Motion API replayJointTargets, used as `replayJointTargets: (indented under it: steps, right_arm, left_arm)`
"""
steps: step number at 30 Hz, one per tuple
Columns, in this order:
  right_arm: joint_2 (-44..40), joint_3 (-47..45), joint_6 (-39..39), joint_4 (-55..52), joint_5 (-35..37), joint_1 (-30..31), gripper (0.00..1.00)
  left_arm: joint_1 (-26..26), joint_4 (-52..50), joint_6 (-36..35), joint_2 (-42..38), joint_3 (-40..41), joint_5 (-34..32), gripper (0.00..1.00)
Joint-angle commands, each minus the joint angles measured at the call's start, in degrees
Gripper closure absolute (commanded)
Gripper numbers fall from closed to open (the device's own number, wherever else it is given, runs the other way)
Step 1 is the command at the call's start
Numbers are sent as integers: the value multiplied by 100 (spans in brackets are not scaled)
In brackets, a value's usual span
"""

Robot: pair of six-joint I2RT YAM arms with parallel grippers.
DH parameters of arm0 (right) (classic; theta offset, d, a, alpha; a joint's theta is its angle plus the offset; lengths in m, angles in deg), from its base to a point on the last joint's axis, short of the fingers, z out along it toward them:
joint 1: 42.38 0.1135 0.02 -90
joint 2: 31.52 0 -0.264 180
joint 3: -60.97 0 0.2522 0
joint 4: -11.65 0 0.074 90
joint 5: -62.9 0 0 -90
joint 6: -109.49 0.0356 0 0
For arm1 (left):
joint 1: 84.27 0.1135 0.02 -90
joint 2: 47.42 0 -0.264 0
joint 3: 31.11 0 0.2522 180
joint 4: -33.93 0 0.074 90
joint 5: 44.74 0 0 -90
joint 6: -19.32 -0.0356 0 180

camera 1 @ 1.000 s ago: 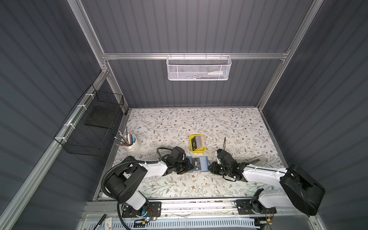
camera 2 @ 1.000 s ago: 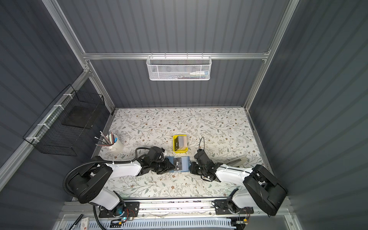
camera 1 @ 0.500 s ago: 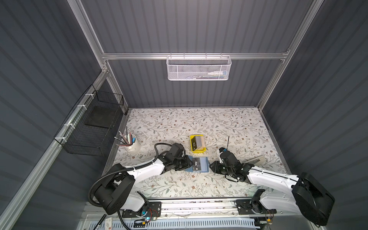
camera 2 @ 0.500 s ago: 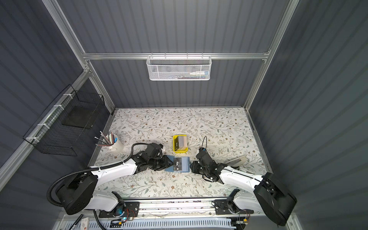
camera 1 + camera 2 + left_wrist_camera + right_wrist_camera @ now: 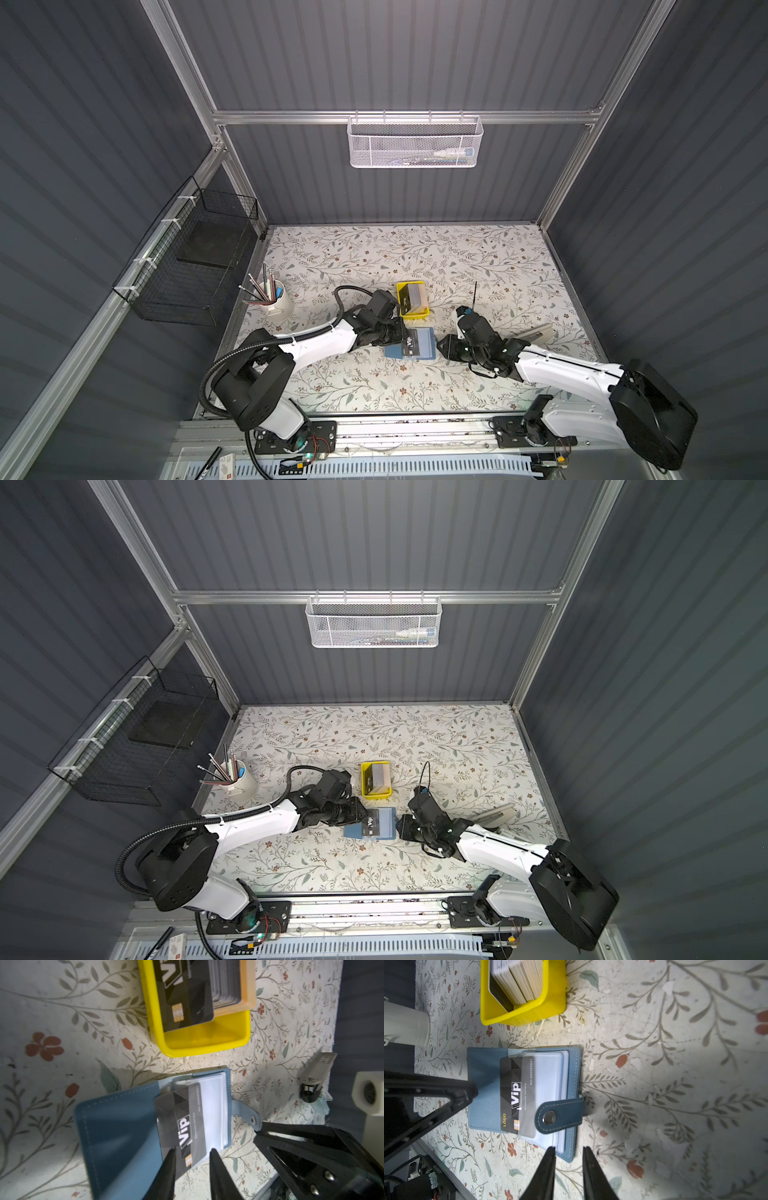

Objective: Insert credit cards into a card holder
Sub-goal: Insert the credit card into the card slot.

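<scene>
The blue card holder (image 5: 424, 344) (image 5: 387, 827) lies open on the floral table, its snap tab (image 5: 558, 1115) sticking up at the right edge. One black VIP credit card (image 5: 180, 1118) (image 5: 512, 1084) sits partly inside a sleeve, its long left side sticking out. My left gripper (image 5: 192, 1150) (image 5: 400, 338) is open at that side, and the card lies below its tips, ungripped. My right gripper (image 5: 569, 1148) (image 5: 438, 347) is open at the holder's opposite edge, with nothing between its fingers. More credit cards (image 5: 415, 296) stand stacked in the yellow tray (image 5: 413, 315).
A white cup of pens (image 5: 276, 305) stands at the left table edge. A grey flat object (image 5: 536, 332) lies to the right behind my right arm. A black wire basket (image 5: 195, 266) hangs on the left wall and a white mesh basket (image 5: 415, 141) on the back wall.
The left gripper's jaws have parted off the card, which stays in the sleeve. The left arm has risen and the right gripper has drawn slightly back to the right.
</scene>
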Motion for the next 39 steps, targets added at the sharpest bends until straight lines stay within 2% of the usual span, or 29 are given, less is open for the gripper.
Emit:
replayJointTargets:
  steps: [1,9,39]
  right_arm:
    - [205,152,-58,119,-114,14,74]
    - [631,165,48,462,-221,8,79]
    - [1045,48,56,687,-161,6,88]
  left_arm:
    - [-69,-354,-140,171,-189,-266,68]
    - [-144,-430,-139,312,-246,-411,66]
    - [-148,71,-31,476,199,-120,56]
